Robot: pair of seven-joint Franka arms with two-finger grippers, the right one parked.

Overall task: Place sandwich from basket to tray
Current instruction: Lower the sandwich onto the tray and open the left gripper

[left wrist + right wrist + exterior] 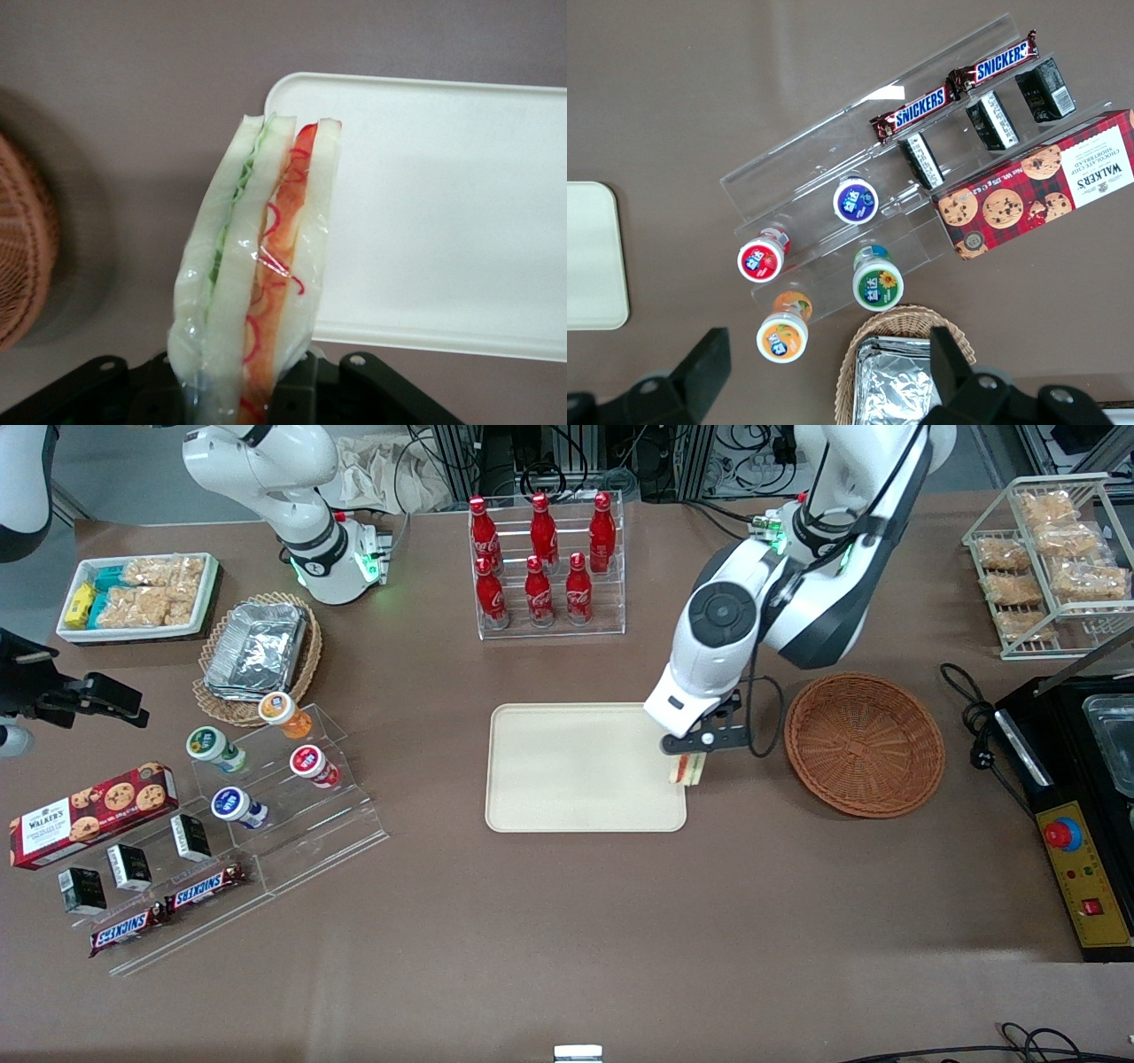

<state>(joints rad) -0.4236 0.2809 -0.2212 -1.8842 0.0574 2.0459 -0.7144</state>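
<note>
Table [567, 939]: brown cloth surface carrying everything below.
Working arm [753, 602]: white, bent down over the gap between the tray and the reddish basket.
Tray [567, 771]: cream, flat, rounded corners, bare; it lies near the middle of the table, beside the reddish basket, toward the parked arm's end from it.
Basket [864, 742]: round, reddish-brown wicker, nothing inside; a small gap from the tray, toward the working arm's end.
Bottle rack [549, 567]: clear case of red cola bottles, farther from the front camera than the tray.
Stepped stand [292, 815]: clear plastic, holding small round tubs and chocolate bars, toward the parked arm's end.
Cookie box [93, 813]: red tartan, beside the stand.
Gripper [695, 755]: black, hanging over the tray's edge nearest the basket; its fingers are closed onto the sandwich, pinching one end.
Sandwich [687, 769]: clear-wrapped wedge held off the surface, over the tray's rim; in the wrist view [257, 283] it stands on edge, white bread with green and orange-red filling showing, part over the tray corner [443, 212] and part over bare cloth.
</note>
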